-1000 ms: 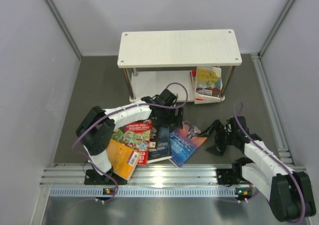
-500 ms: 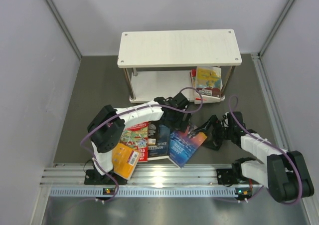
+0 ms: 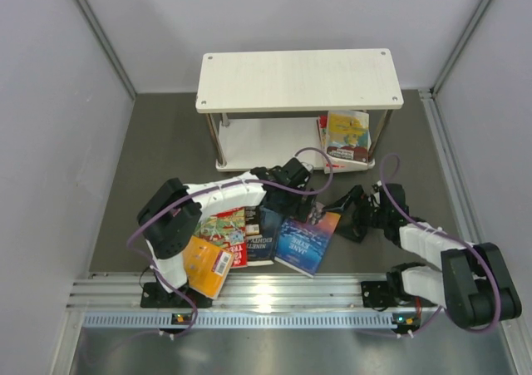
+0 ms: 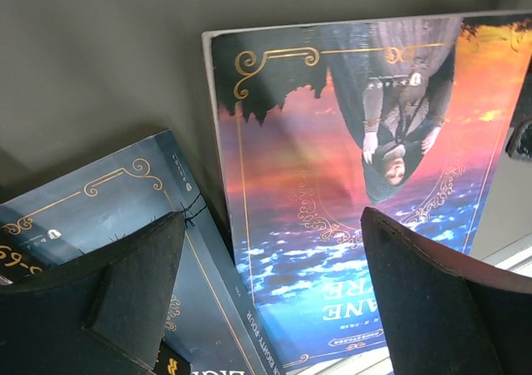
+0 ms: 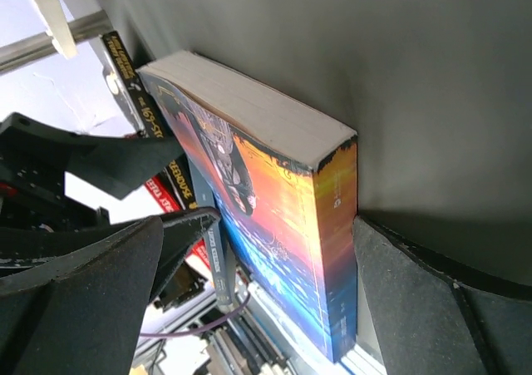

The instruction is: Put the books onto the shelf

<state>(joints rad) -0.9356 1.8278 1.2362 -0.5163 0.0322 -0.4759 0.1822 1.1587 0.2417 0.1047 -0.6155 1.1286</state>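
Note:
Several books lie at the table's near edge: an orange-yellow one (image 3: 204,263), a cartoon-covered one (image 3: 224,224), a dark blue one (image 3: 264,235) (image 4: 100,217) and a sunset-covered one (image 3: 304,239) (image 4: 349,184) (image 5: 274,217). Two more books (image 3: 347,137) rest on the lower board of the shelf (image 3: 299,80). My left gripper (image 3: 289,194) (image 4: 270,300) hovers open over the dark blue and sunset books. My right gripper (image 3: 342,211) (image 5: 258,300) is open, its jaws straddling the sunset book's spine edge, one finger (image 5: 432,308) low by the table.
The shelf's thin legs (image 3: 218,146) stand just behind the left gripper. A metal rail (image 3: 266,296) runs along the near edge under the book pile. Grey walls (image 3: 50,142) close in on both sides.
The right gripper has reached left up to the sunset book's edge. The left gripper has stayed in about the same place over that book, which has slid and turned slightly.

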